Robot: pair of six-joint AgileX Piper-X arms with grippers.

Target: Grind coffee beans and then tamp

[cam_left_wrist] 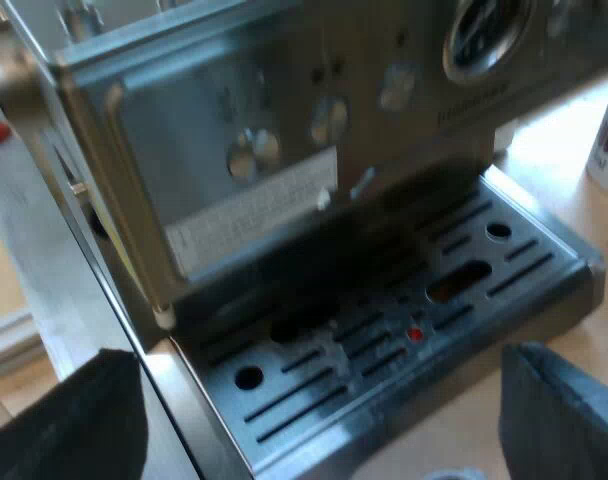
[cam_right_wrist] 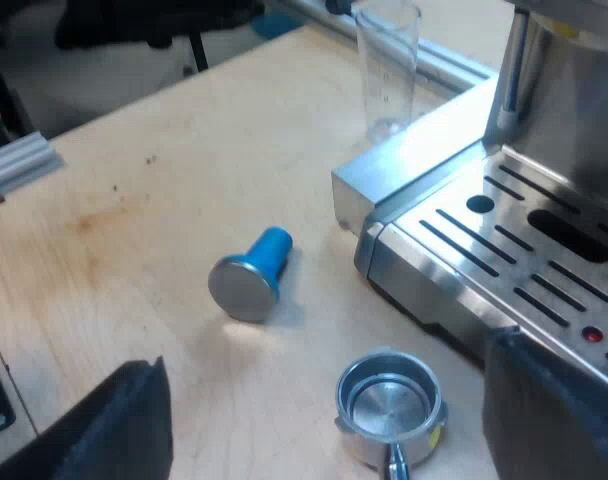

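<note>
Though stained, wooden tabletop (cam_right_wrist: pixel 164 160) under tamper (cam_right_wrist: pixel 252 275)

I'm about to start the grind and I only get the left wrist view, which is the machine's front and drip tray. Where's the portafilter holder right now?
Observer: The metal holder lies loose on the wooden table, close by the drip tray's corner.
Operator: Any grounds in it?
Observer: No, it shows bare metal inside.
Operator: And the tamper?
Observer: The blue tamper lies on its side on the table, apart from the holder.
</note>
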